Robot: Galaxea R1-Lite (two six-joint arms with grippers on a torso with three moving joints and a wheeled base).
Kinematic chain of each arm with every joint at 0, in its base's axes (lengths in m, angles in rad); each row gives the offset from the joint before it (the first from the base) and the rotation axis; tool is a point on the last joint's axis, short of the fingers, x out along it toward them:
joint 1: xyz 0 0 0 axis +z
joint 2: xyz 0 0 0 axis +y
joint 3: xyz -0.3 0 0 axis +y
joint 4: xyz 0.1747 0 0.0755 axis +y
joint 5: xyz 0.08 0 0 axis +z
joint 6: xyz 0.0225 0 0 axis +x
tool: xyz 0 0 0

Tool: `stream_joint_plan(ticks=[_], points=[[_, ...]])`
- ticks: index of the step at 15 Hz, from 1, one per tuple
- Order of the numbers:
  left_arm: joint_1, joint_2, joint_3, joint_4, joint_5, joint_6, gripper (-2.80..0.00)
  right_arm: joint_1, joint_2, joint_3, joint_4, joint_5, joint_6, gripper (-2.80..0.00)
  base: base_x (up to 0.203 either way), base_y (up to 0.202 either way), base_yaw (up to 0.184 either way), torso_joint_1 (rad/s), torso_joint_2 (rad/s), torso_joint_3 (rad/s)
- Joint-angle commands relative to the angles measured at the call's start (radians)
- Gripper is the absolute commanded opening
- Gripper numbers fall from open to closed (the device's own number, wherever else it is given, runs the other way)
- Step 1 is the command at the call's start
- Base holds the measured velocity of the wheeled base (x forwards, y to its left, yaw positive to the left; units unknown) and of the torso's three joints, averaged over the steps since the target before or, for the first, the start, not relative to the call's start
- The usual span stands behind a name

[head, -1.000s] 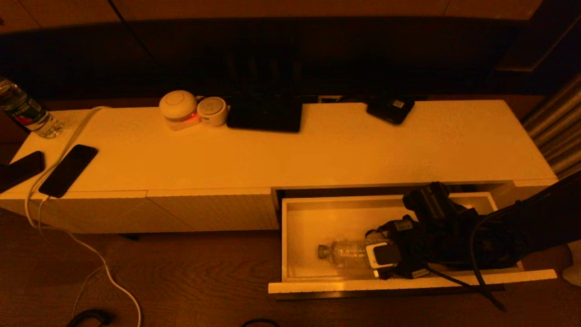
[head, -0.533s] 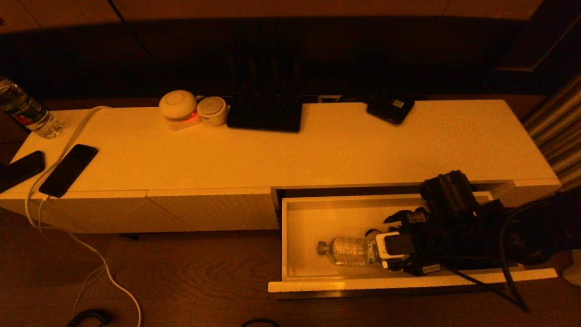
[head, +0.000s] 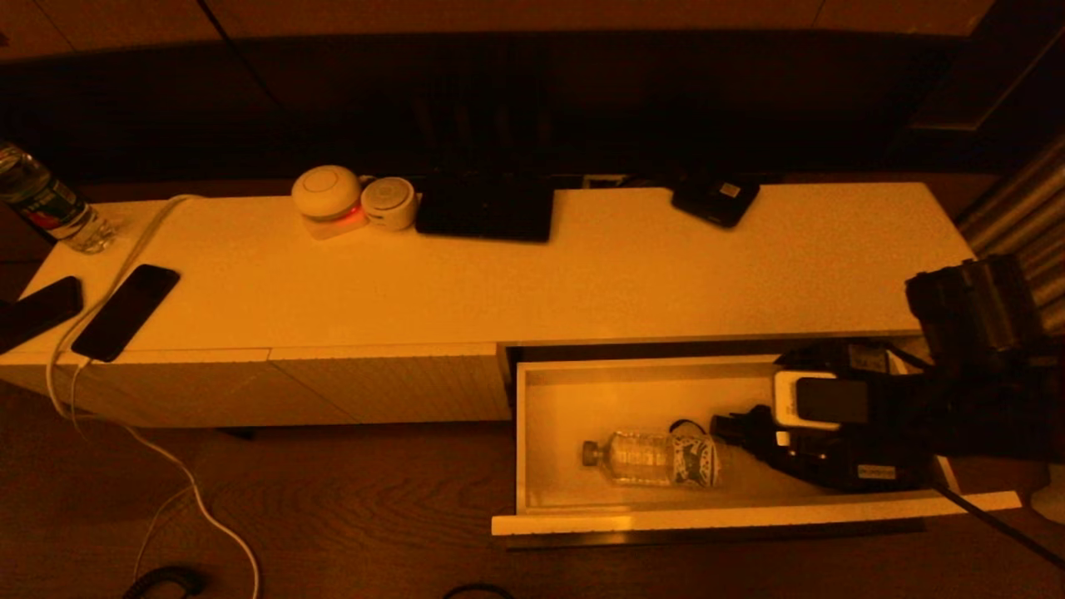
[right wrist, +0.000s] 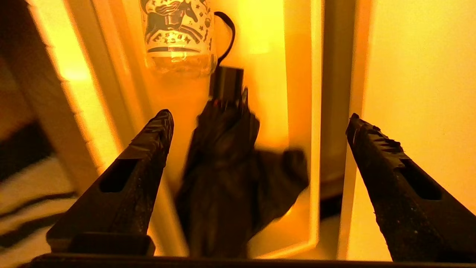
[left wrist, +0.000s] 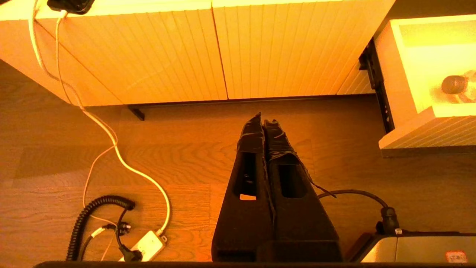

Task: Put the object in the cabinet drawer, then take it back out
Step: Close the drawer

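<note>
The cabinet drawer (head: 666, 524) stands pulled out at the right end of the cabinet (head: 582, 283). A clear plastic bottle (head: 653, 457) lies on its side inside, cap pointing left, free of any grip. Its label end shows in the right wrist view (right wrist: 174, 33). My right gripper (head: 770, 420) hovers open over the drawer's right part, apart from the bottle, fingers (right wrist: 148, 149) spread wide. Below it a black folded umbrella (right wrist: 223, 156) lies in the drawer. My left gripper (left wrist: 262, 119) is shut and empty above the floor, in front of the ribbed panels.
On the cabinet top are two phones (head: 125, 312) with a white cable, two round devices (head: 329, 195), a black pad (head: 487, 208), a small black box (head: 715, 200) and a water bottle (head: 46, 208) at far left. Cables and a power strip (left wrist: 145, 245) lie on the floor.
My right gripper opened, let go of the umbrella, and drew back to the right and upward. The bottle stayed lying in the drawer.
</note>
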Motion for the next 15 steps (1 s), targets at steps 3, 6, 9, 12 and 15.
stream_joint_plan(ticks=[3,6,9,12,15], points=[[0.000,0.000,0.000,0.000,0.000,0.000,-2.80,0.022,-0.219,0.050,0.195,0.000,0.113,-2.80,0.000,0.000,0.000,0.000,0.00,0.000],[0.000,0.000,0.000,0.000,0.000,0.000,-2.80,0.045,-0.325,0.134,0.404,0.002,0.208,-2.80,0.000,0.000,0.000,0.000,0.00,0.000],[0.000,0.000,0.000,0.000,0.000,0.000,-2.80,0.046,-0.326,0.156,0.512,0.003,0.377,-2.80,0.000,0.000,0.000,0.000,0.00,0.000],[0.000,0.000,0.000,0.000,0.000,0.000,-2.80,0.047,-0.241,0.159,0.520,0.020,0.423,-2.80,0.000,0.000,0.000,0.000,0.00,0.000],[0.000,0.000,0.000,0.000,0.000,0.000,-2.80,0.055,-0.139,0.172,0.496,0.046,0.454,-2.80,0.000,0.000,0.000,0.000,0.00,0.000]])
